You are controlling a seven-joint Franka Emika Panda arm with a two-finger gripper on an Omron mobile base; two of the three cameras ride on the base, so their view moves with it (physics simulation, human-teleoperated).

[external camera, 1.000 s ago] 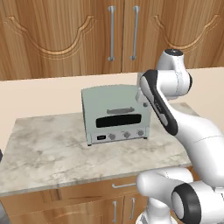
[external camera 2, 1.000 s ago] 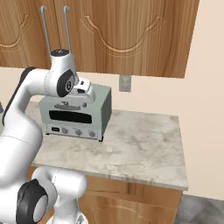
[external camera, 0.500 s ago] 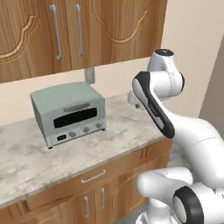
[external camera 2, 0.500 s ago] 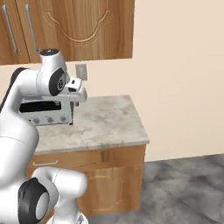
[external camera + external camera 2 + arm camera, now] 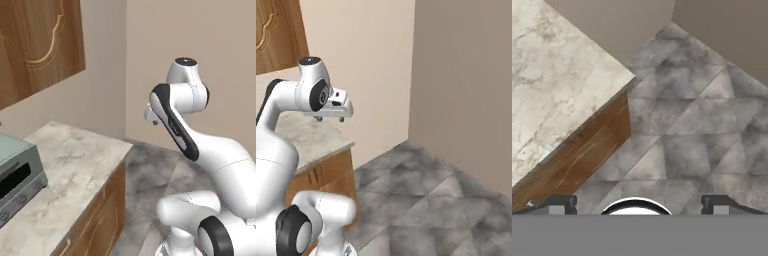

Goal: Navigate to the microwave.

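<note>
We see no microwave from here, so where it sits we can't tell. In front: the end of a marble counter (image 5: 75, 165) w/ a pale toaster oven (image 5: 15, 175) at the far left of the left base view, wood cabinets (image 5: 40, 45) above, bare beige walls (image 5: 466, 75) and grey tile floor (image 5: 421, 195). Gripper (image 5: 635, 202) hangs over the counter corner and floor, fingers (image 5: 561, 202) spread wide, nothing btwn them. Our judgement: a built-in microwave is heavy, rigid, fixed, w/ a fragile glass door; nothing to grab anyway, since the job is only to drive up and stop facing it.
</note>
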